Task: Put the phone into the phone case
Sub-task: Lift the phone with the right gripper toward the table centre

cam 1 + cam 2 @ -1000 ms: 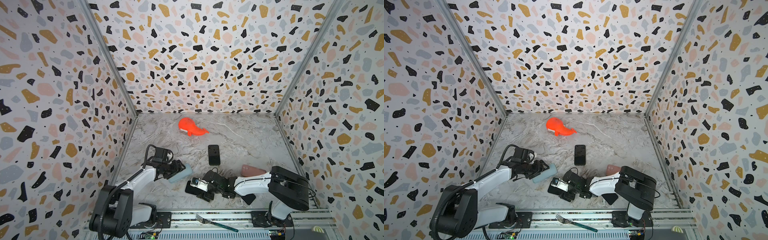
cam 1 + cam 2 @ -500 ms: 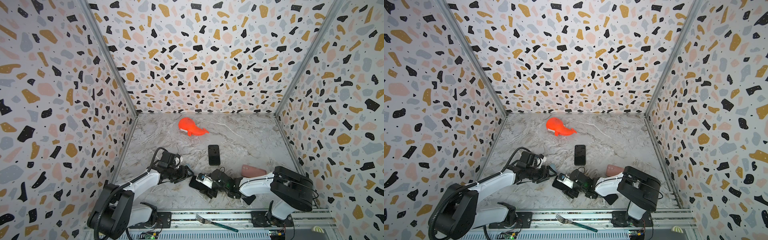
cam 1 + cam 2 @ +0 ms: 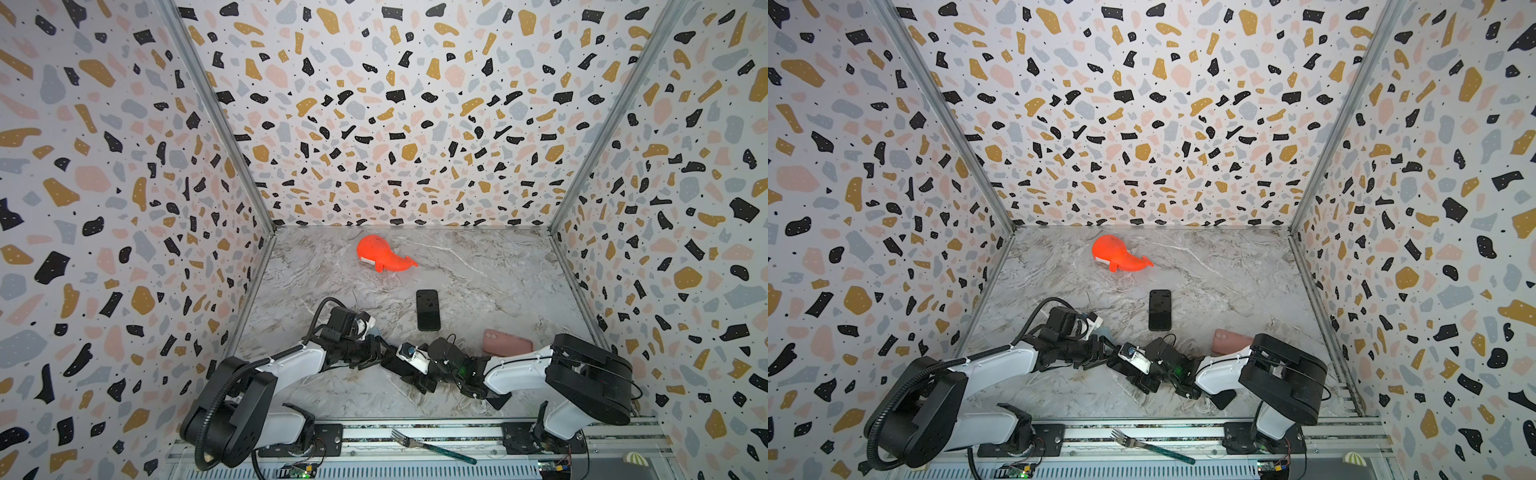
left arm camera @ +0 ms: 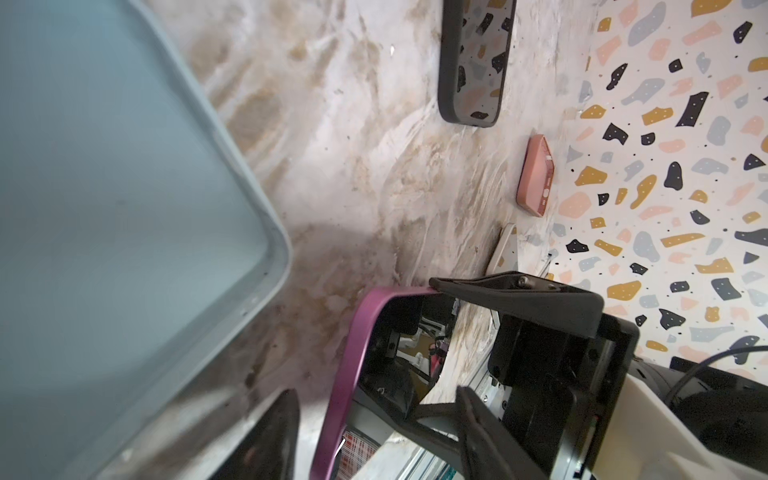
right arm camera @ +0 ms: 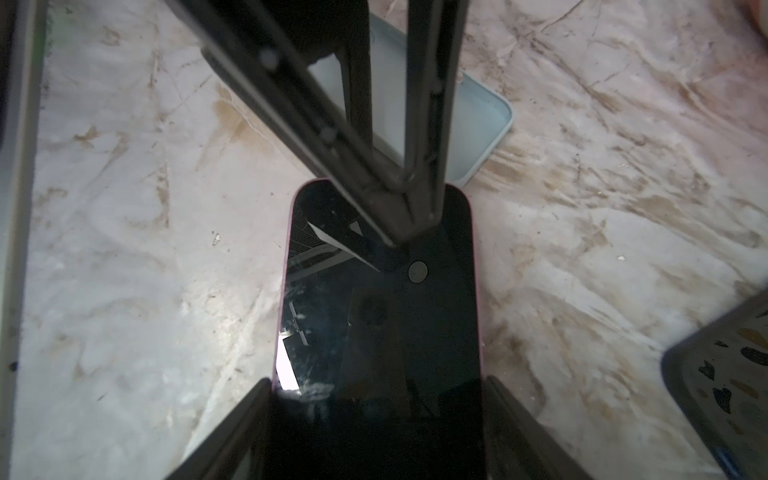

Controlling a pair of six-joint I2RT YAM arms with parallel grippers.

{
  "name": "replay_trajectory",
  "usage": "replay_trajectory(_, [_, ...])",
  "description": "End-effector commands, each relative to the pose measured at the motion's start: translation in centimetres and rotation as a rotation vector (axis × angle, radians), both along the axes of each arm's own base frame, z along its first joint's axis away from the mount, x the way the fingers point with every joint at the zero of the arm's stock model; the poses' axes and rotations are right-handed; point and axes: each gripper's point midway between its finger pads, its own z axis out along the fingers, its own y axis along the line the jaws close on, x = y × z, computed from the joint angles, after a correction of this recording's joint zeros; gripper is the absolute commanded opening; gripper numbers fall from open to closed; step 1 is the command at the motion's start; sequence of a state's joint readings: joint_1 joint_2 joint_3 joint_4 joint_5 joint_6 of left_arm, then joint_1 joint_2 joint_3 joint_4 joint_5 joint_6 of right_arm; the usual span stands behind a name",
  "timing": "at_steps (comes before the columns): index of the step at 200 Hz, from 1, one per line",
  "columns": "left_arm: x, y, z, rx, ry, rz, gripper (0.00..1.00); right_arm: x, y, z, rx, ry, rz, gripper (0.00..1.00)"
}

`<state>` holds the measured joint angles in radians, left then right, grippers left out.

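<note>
Phone (image 5: pixel 382 332) – what's changed?
A second ago the left jaws were off at the blue case (image 4: pixel 104 187); now they've swung in to the phone's far end, the case lying on the worktop (image 3: pixel 478 270) behind them.
Who holds it?
Right jaws grasp its sides, front middle of the worktop; black screen up, purple rim. Left jaws: gripping or not, cannot tell.
Around?
Black handset (image 3: pixel 428 309) and pink case (image 3: pixel 507 344) just beyond, orange whale (image 3: pixel 382 257) at the back, fork (image 3: pixel 432 446) on the front rail (image 3: pixel 478 432). Left arm (image 3: pixel 299 361) hides most of the blue case from above.
</note>
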<state>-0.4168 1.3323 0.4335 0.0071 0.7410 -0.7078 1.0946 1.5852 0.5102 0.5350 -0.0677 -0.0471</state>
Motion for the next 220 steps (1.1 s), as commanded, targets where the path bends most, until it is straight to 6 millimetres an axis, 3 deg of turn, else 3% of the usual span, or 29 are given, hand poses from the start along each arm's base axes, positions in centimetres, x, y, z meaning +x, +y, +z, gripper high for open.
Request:
replay_trajectory(1, [-0.1, -0.8, 0.5, -0.055, -0.005, -0.019, 0.54, 0.7, 1.3, 3.8, 0.136, -0.046, -0.005, 0.61])
replay_trajectory(78, [0.3, -1.4, 2.6, -0.118, -0.069, -0.020, 0.32, 0.9, 1.4, 4.1, 0.163, -0.051, -0.013, 0.60])
replay_trajectory(121, [0.3, -1.4, 2.6, -0.117, -0.075, -0.017, 0.21, 1.1, 1.3, 3.9, 0.154, -0.052, -0.018, 0.62])
replay_trajectory(220, [0.6, -1.5, 3.2, -0.125, -0.106, -0.005, 0.16, 0.8, 1.0, 4.7, 0.161, -0.074, 0.003, 0.80])
